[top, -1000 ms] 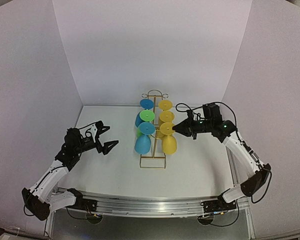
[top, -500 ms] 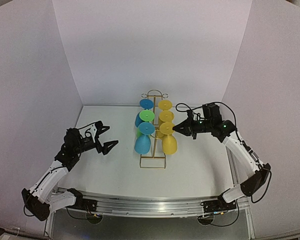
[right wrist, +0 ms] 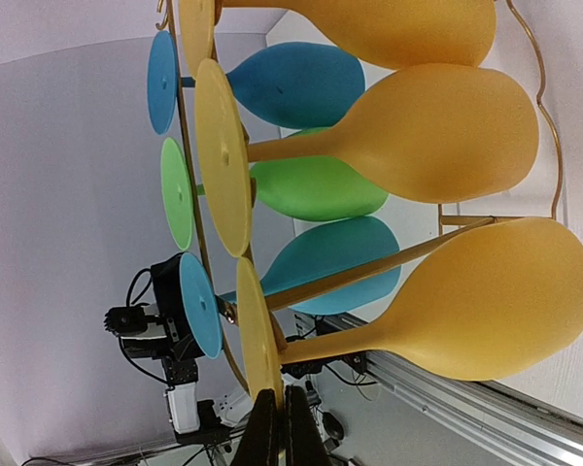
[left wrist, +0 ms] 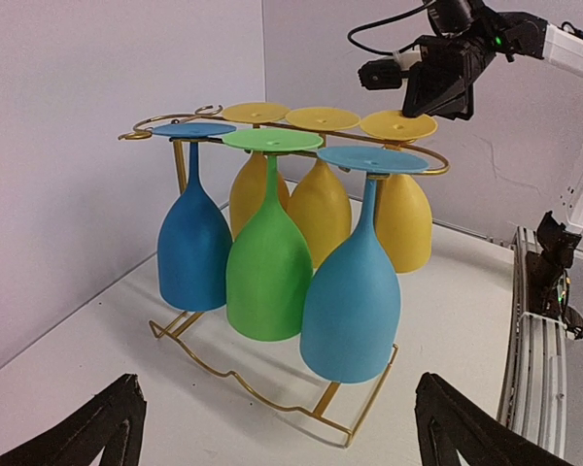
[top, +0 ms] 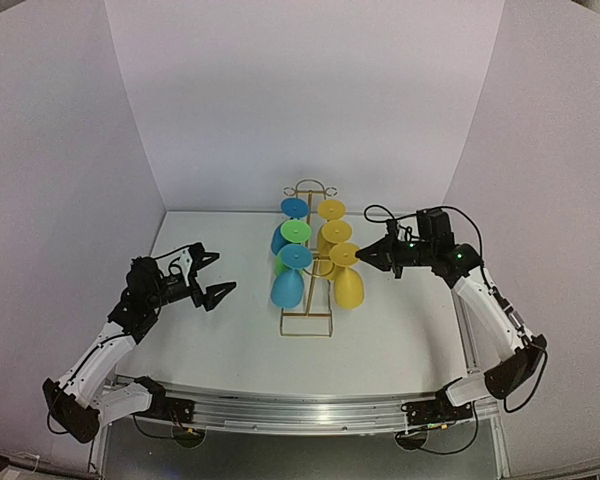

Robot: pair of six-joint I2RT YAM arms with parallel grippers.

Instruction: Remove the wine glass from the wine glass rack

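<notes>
The gold wire wine glass rack [top: 307, 322] stands mid-table with coloured glasses hanging upside down from its top rails. My right gripper [top: 364, 256] is shut on the foot rim of the front yellow wine glass [top: 349, 287]. That glass hangs bowl down at the rack's front right corner, shifted out to the right of its row. In the right wrist view the fingers [right wrist: 268, 432] pinch the yellow foot disc [right wrist: 257, 335] beside the rack's front post [right wrist: 369, 269]. My left gripper [top: 215, 277] stands open left of the rack, with nothing between its fingers [left wrist: 112, 422].
Two more yellow glasses [top: 330, 234] hang on the rack's right side. A dark blue [left wrist: 194, 243], a green [left wrist: 268, 267] and a light blue glass [left wrist: 352, 301] hang on the left side. White walls close in the back and both sides.
The right gripper has pulled the front yellow glass to the right. The left arm has not moved.
</notes>
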